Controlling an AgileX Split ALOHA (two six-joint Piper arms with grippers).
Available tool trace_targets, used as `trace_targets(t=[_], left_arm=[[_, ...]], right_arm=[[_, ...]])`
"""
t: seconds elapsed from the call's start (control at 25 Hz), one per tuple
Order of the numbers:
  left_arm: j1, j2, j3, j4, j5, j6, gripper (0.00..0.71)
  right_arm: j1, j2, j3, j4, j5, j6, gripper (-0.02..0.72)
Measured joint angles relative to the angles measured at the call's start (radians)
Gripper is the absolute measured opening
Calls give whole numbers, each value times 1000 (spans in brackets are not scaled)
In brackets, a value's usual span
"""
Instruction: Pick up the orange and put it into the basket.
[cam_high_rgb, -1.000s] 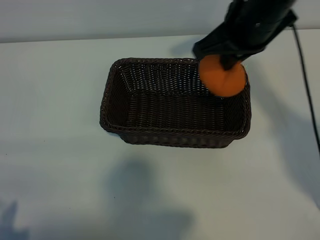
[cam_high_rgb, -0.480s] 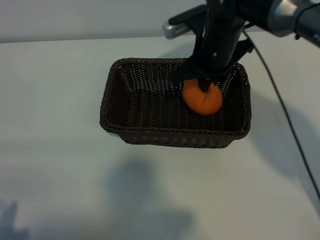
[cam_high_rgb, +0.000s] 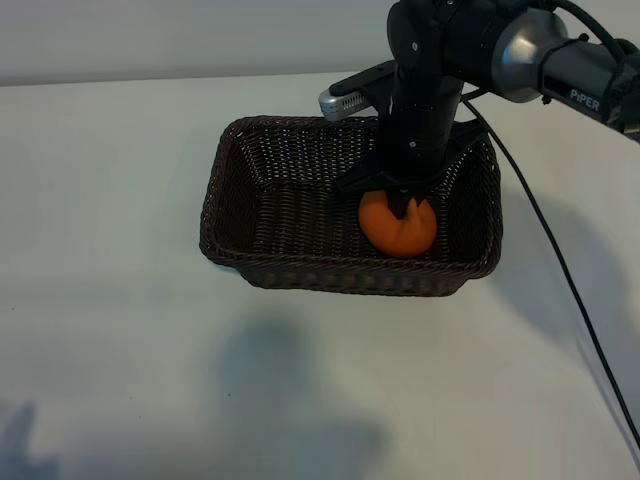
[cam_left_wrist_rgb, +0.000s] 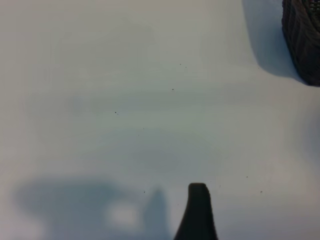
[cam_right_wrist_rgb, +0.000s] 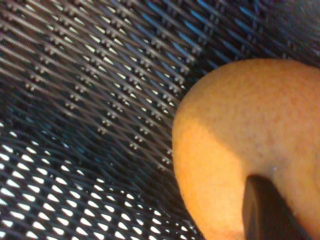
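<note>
Right end effector (cam_high_rgb: 405, 207) grips orange (cam_high_rgb: 397, 228) inside basket (cam_high_rgb: 225, 170).

The orange (cam_high_rgb: 397, 228), small, round and dimpled, is sitting low inside the basket (cam_high_rgb: 225, 215), toward its right end and close to the near wall. The basket is lying flat and upright on the table, a dark brown wicker rectangle with rounded corners, a braided rim and sloped sides, far bigger than the fruit
</note>
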Motion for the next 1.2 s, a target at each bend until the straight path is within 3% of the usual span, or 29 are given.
trace_targets(t=[0.12, 0.36, 0.48, 0.72, 1.0, 1.2], left_arm=[[0, 0, 0, 0, 0, 0, 594], [0, 0, 0, 0, 0, 0, 594], [0, 0, 0, 0, 0, 0, 594], [0, 0, 0, 0, 0, 0, 593], [0, 0, 0, 0, 0, 0, 593], [0, 0, 0, 0, 0, 0, 593]], right_arm=[[0, 0, -3, 2, 0, 0, 157], [0, -12, -4, 6, 2, -1, 507], [0, -38, -5, 12, 5, -1, 616], [0, -64, -79, 0, 62, 1, 600], [-12, -74, -244, -132, 94, 24, 583], [-112, -96, -261, -148, 96, 26, 583]])
